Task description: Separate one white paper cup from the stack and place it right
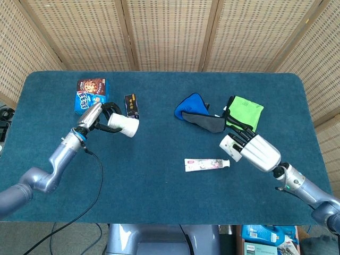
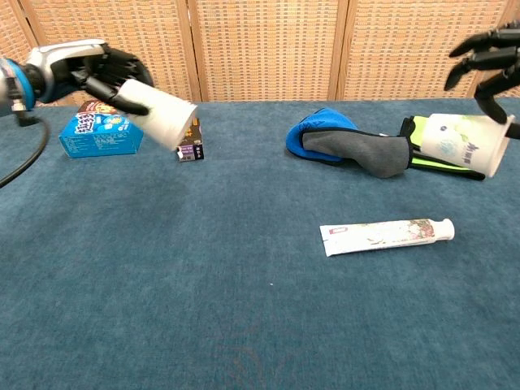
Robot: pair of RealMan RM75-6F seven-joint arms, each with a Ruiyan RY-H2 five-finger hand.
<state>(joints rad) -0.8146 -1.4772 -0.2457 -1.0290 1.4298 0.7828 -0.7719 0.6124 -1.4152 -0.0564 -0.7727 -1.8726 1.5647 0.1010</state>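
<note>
Separated cup: white paper with a faint green-and-grey print, lying on its side in the air, mouth toward the right edge, gripped by the right hand whose dark fingers curl over it from above, at the table's right side just beside the green cloth. Stack: white with a faint floral print, tilted with mouth down and rightward, held in the closed fingers of the left hand above the left part of the table, near the snack box. Count: 1 loose cup, 1 stack, 1 snack box, 1 small dark packet, 1 blue-and-grey cloth, 1 green cloth, 1 toothpaste tube. Open blue surface lies along the front edge and between the stack and the tube; cloths crowd the right rear.
</note>
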